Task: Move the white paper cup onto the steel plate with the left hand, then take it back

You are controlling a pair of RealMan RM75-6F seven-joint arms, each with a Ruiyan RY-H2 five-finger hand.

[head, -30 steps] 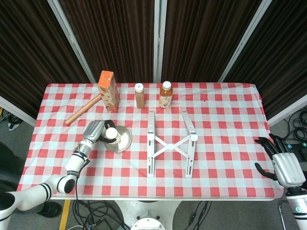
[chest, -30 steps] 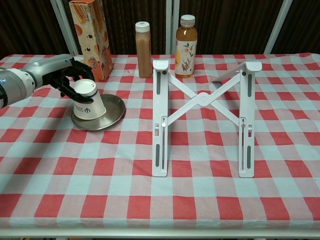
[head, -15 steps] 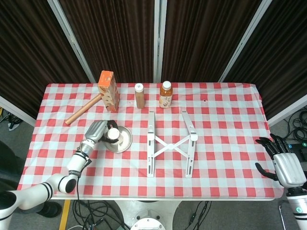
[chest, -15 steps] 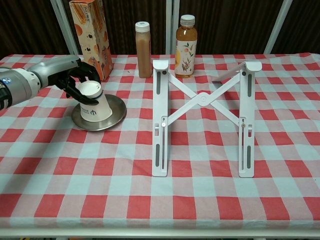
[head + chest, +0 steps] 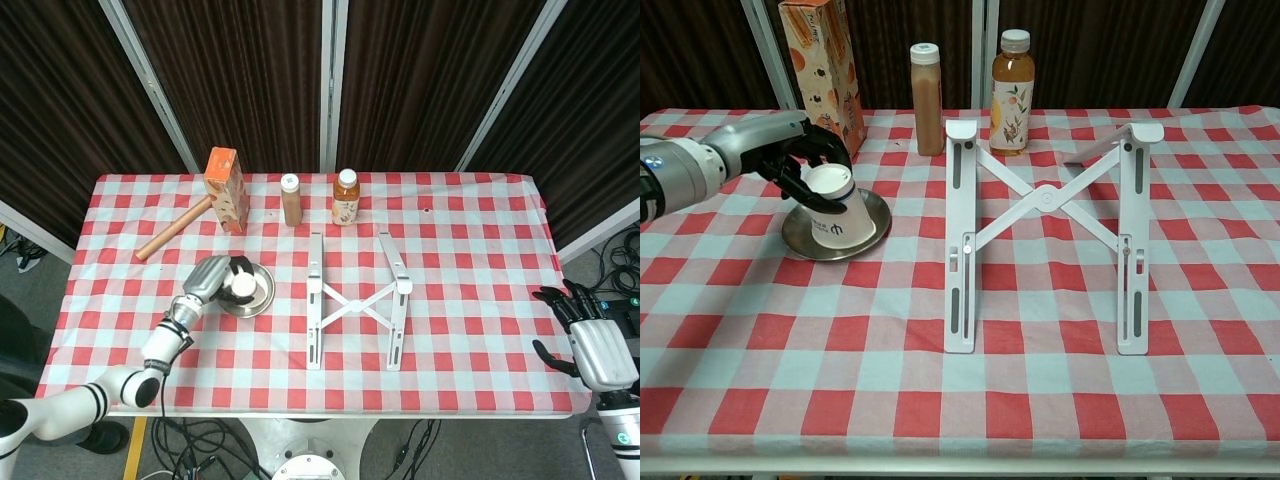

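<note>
Upside-down white paper cup (image 5: 837, 212) on the round steel plate (image 5: 799, 236), gripped by the left hand (image 5: 790, 155).

Dark fingers (image 5: 816, 143) wrapped round the cup's upturned base, cup leaning over to the left, wide rim down on the plate's middle. By the look of it, placing step nearly through: cup over the plate but not standing square. Next, probably: righting it, letting go. Risk of tipping on release. Right hand (image 5: 592, 345) idle beyond the tabletop's far right edge, fingers spread, holding nothing.
</note>
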